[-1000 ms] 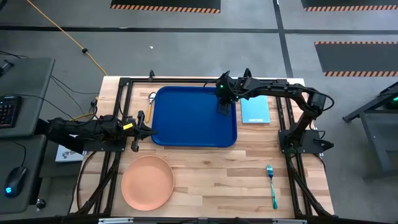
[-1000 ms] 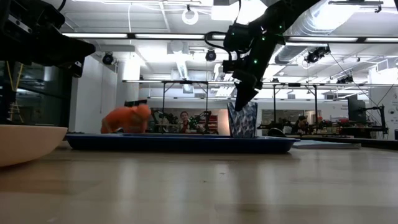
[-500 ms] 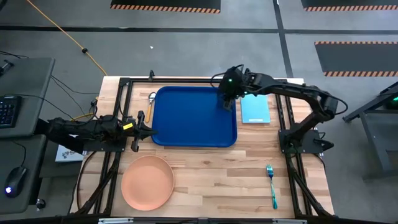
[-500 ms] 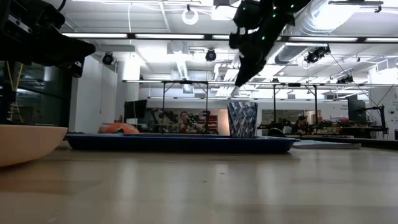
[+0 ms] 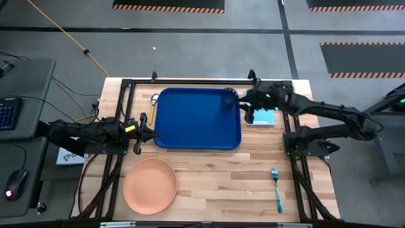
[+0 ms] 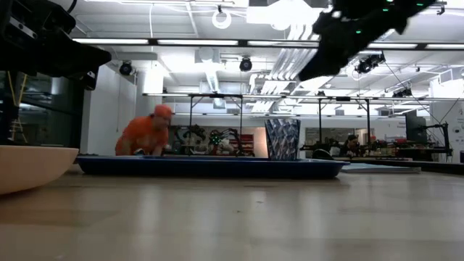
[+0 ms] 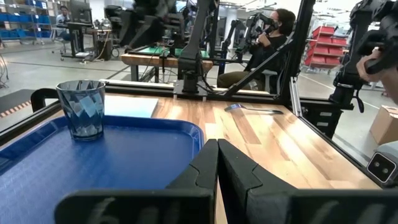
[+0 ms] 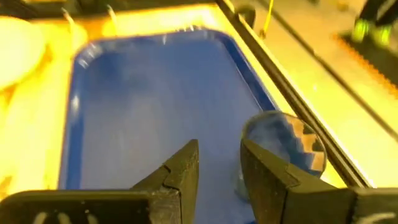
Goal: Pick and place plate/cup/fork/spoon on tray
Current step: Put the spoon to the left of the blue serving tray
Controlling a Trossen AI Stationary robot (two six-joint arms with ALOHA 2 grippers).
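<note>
Right claw now off the cup, fingers apart and empty, drawn back just past the tray edge since a second ago; cup left upright in the tray's far right corner, so plate, fork, spoon remain

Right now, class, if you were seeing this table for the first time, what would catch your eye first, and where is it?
The big dark-blue tray fills the far middle of the table, with the small blue cup standing upright in its far right corner. The right gripper hangs just off the tray's right edge, jaws empty and apart. The peach-orange plate sits alone at the near left, and the teal fork lies at the near right.
</note>
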